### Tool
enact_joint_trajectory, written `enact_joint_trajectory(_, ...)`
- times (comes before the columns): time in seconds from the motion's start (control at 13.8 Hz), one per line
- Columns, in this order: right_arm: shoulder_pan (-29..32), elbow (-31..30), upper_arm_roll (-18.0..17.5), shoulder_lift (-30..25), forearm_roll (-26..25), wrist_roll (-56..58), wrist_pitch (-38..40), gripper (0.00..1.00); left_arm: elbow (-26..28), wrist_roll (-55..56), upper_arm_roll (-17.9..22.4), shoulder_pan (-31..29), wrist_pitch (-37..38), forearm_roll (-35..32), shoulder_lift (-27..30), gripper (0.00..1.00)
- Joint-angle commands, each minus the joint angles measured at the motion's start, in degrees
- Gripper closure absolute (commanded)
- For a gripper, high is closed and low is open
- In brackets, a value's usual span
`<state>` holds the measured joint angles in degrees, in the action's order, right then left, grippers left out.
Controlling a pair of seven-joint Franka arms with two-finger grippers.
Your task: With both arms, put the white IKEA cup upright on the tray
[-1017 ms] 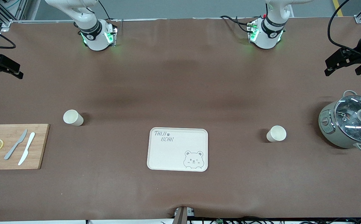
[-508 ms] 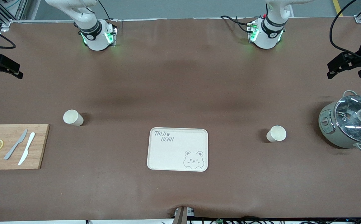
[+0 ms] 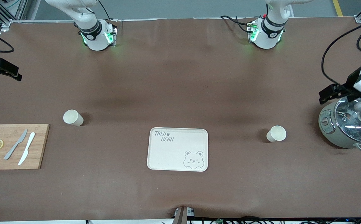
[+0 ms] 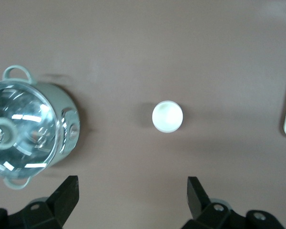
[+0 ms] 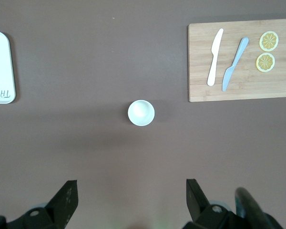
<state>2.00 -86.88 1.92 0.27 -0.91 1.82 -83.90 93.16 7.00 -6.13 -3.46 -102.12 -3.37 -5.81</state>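
Two white cups stand upright, mouths up, on the brown surface (image 3: 180, 77): one cup (image 3: 276, 133) toward the left arm's end, the other cup (image 3: 73, 118) toward the right arm's end, both well apart from the tray (image 3: 178, 149) between them. The tray's long axis runs along the surface's length. The left hand (image 4: 132, 198), fingers spread wide, hangs over the pot (image 3: 348, 123); the right hand (image 5: 131, 198), also wide, is cut off at the front view's edge. One board (image 3: 12, 146) carries two knives and two lemon slices.
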Motion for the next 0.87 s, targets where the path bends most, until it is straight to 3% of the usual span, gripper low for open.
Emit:
enact_joint_trajectory(0.0,1.1,0.7,-0.4,2.8,0.7,1.0,0.1,0.00,4.8,1.4,-0.3,-0.5,-7.7,-0.5,-1.8,0.00)
enact_joint_trajectory(0.51,3.7,-1.7,-0.4,9.5,0.6,0.7,-0.2,0.00,9.1,3.8,-0.7,0.1,-25.6,-0.4,-13.1,0.00)
enact_joint_trajectory(0.8,4.8,-12.2,-0.4,9.4,0.6,0.8,-12.6,0.00,8.4,3.8,-0.8,0.4,-35.1,-0.3,-21.1,0.00)
